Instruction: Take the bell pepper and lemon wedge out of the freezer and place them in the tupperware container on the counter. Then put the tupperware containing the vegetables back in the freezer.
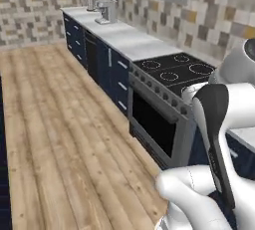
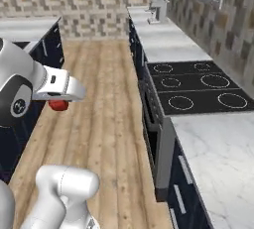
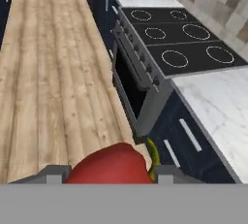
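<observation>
The bell pepper [image 3: 109, 167] is glossy red and sits between my gripper's [image 3: 110, 174] two grey fingertips [image 3: 53, 173], low in the hand view. A thin green stem curls off its right side. From the right base camera the bell pepper [image 2: 58, 105] hangs under my white hand, above the wooden floor, with the gripper [image 2: 59, 103] shut on it. A white marble counter [image 3: 218, 106] over navy drawers lies ahead to the right, beside the stove. The lemon wedge, the freezer and the tupperware container are out of view.
A black cooktop [image 2: 196, 88] over an oven [image 1: 157, 124] sits in the counter run. A coffee machine stands at the far end. A second navy unit with a pale top [image 2: 25, 27] flanks the wooden floor [image 1: 55, 124] on the left.
</observation>
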You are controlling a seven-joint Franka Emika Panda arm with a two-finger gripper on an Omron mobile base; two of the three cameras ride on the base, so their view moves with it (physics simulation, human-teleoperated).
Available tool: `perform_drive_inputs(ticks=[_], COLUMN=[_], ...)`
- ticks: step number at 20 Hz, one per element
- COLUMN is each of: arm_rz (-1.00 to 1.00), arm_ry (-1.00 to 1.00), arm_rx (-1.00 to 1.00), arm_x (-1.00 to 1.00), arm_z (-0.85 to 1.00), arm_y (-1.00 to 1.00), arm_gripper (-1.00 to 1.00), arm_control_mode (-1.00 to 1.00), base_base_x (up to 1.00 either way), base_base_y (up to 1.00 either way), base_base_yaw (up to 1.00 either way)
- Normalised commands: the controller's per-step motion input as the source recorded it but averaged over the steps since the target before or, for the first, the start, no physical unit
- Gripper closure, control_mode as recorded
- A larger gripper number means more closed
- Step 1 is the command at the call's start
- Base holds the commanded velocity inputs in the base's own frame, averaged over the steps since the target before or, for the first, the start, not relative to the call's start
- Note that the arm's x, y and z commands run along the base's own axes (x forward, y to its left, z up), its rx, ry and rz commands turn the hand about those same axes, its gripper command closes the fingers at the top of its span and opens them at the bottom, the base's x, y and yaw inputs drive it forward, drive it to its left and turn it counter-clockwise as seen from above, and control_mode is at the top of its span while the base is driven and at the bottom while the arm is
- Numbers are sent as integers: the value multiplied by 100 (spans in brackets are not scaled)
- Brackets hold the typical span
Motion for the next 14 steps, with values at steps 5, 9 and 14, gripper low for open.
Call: perform_drive_inputs(ticks=[5,9,14], arm_rz=[0,0,0], arm_ry=[0,0,0], arm_rx=[0,0,0], arm_x=[0,0,0], arm_z=[0,0,0], arm_y=[0,0,0], arm_gripper=[100,100,100], arm_control_mode=[100,100,100], base_base_x=[87,88,84], base_base_y=[0,0,-1], base_base_yaw=[81,79,76])
